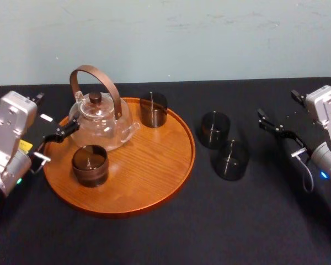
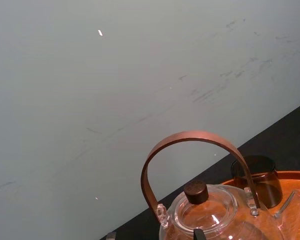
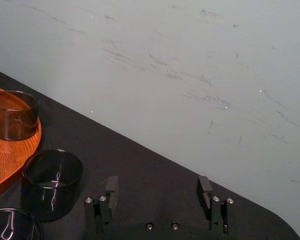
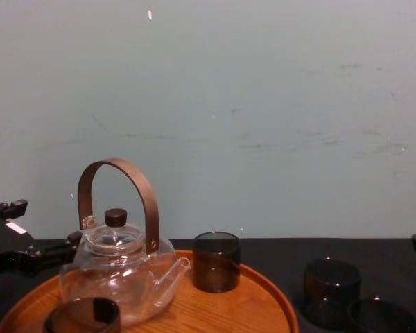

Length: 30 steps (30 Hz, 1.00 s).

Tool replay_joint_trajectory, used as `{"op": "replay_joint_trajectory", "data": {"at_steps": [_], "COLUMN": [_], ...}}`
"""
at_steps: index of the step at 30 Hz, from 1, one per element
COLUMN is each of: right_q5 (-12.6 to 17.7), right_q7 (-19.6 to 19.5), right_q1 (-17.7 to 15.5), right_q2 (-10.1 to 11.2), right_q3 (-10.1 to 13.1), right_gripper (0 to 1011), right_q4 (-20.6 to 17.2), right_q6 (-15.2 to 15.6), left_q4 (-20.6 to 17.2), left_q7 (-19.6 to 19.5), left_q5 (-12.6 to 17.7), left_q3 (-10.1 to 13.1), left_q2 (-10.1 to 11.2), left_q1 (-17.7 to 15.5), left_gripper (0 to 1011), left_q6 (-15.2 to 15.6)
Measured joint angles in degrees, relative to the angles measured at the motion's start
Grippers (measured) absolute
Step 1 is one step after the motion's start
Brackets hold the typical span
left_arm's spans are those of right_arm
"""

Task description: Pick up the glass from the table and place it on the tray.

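Two dark smoked glasses stand on the black table right of the tray, one farther back and one nearer. In the right wrist view they show as a whole glass and a cut-off rim. The round wooden tray holds two more dark glasses, at its back and front left. My right gripper hovers open and holds nothing, right of the table glasses, fingers spread. My left gripper is open at the tray's left rim.
A clear glass teapot with a brown arched handle stands on the tray's back left, close to my left gripper. A pale wall rises behind the table. Bare black cloth lies along the front of the table.
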Motion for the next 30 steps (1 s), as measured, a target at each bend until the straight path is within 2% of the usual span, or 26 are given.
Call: {"op": "replay_joint_trajectory", "data": {"at_steps": [30], "right_q5": [0.0], "right_q7": [0.0], "right_q1": [0.0], "right_q2": [0.0], "right_q3": [0.0], "right_gripper": [1002], "right_q4": [0.0], "right_q6": [0.0], "left_q4": [0.0], "left_q7": [0.0], "left_q5": [0.0], "left_q3": [0.0], "left_q2": [0.0], "left_q1": [0.0], "left_gripper": [1001], "left_q6": [0.0]}}
